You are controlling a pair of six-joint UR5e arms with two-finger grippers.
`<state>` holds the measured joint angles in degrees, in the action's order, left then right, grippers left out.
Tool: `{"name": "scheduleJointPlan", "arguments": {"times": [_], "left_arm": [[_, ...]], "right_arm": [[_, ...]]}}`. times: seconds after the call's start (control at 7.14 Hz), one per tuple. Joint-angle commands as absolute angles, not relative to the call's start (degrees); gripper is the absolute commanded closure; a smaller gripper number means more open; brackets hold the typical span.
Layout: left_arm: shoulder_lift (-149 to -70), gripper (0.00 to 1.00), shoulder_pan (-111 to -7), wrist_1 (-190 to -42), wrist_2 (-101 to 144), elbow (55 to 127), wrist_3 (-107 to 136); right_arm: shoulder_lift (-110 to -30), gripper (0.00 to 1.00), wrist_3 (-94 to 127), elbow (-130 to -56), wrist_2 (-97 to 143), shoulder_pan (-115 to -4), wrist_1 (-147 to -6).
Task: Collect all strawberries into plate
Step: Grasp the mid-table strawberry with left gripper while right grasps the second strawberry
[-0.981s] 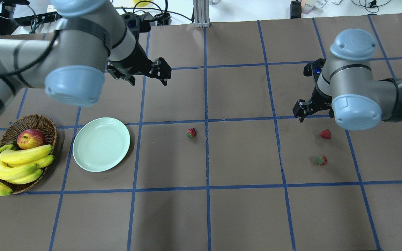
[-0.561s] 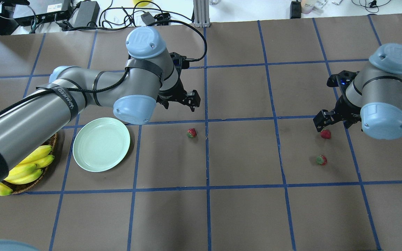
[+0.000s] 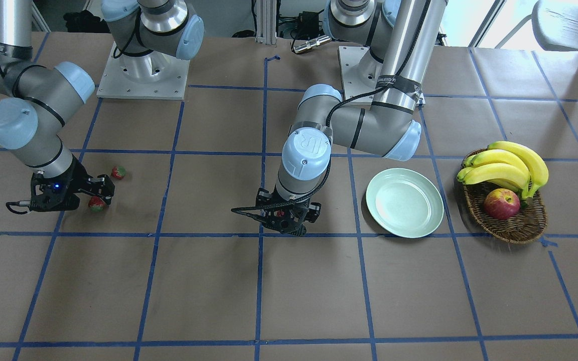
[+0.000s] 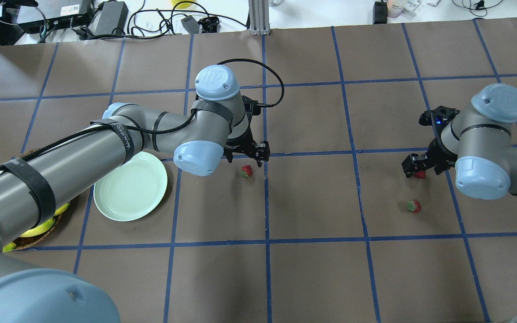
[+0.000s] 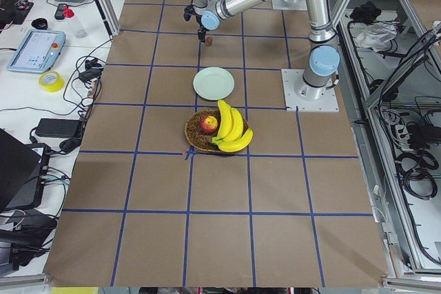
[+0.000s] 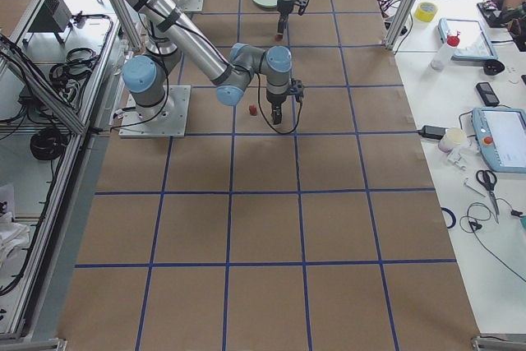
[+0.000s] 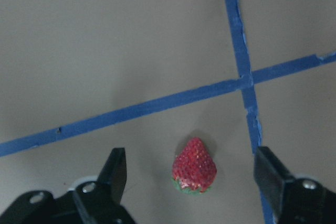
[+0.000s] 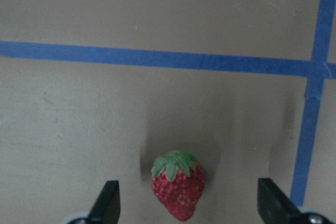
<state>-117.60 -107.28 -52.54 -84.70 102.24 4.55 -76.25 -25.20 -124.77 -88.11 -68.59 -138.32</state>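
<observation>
Three strawberries lie on the brown table. One strawberry lies at the middle, between the open fingers of my left gripper. A second strawberry lies between the open fingers of my right gripper. The third strawberry lies free, nearer the robot. The mint-green plate holds nothing, left of the middle strawberry, partly under my left arm in the overhead view.
A wicker basket with bananas and an apple stands beside the plate, on the side away from the strawberries. In the overhead view my left arm covers most of the basket. Blue tape lines grid the table.
Both arms have come down over strawberries. The left gripper moved right and toward the robot, to the middle strawberry. The right gripper moved to the upper right strawberry. No strawberry has moved.
</observation>
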Motion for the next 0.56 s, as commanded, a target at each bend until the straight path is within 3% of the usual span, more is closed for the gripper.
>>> {"name": "scheduleJointPlan", "arguments": {"times": [0.0, 0.14, 0.42], "left_arm": [[-118.21, 0.19, -108.1, -52.21, -84.9, 103.71, 5.98], [-118.21, 0.24, -108.11, -52.21, -84.82, 103.71, 6.06], [-118.21, 0.53, -108.11, -51.51, -84.46, 103.62, 6.15]], "right_arm": [[-76.55, 0.64, -24.87, -124.98, -86.49, -68.64, -137.64], [-76.55, 0.72, -24.87, -124.98, -86.4, -68.64, -137.64], [-77.16, 0.77, -24.87, -124.19, -87.1, -68.82, -137.29]]}}
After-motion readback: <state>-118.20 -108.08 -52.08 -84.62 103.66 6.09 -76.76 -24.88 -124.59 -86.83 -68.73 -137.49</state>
